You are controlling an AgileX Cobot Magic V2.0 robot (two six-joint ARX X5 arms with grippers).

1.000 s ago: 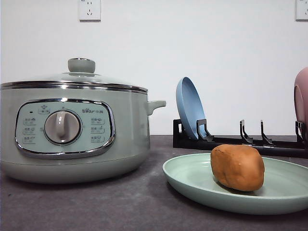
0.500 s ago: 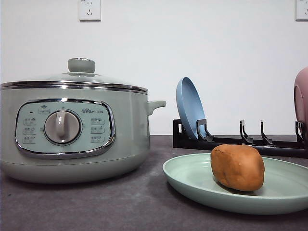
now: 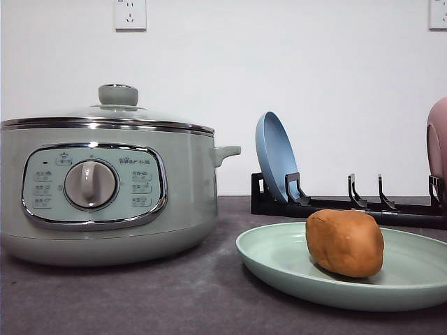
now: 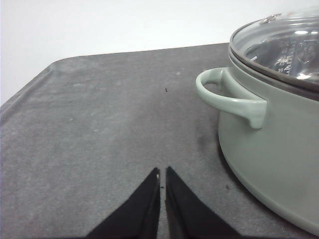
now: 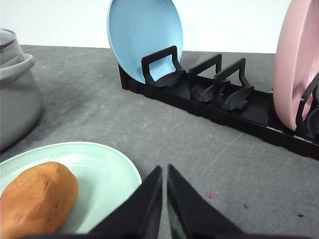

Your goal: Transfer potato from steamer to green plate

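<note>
The orange-brown potato (image 3: pixel 345 242) lies on the green plate (image 3: pixel 279 258) at the front right of the table; both also appear in the right wrist view, potato (image 5: pixel 35 196) on plate (image 5: pixel 107 169). The sage-green steamer (image 3: pixel 105 188) stands at the left with its glass lid on. My right gripper (image 5: pixel 164 169) is shut and empty, low over the table beside the plate's rim. Over bare table on the steamer's handle side (image 4: pixel 229 99), my left gripper (image 4: pixel 162 172) is shut with nothing in it.
A black dish rack (image 3: pixel 335 202) runs along the back right, holding an upright blue plate (image 3: pixel 276 157) and a pink plate (image 3: pixel 438 143). The same rack (image 5: pixel 219 99) stands beyond my right gripper. Dark grey tabletop (image 4: pixel 99 129) spreads beside the steamer.
</note>
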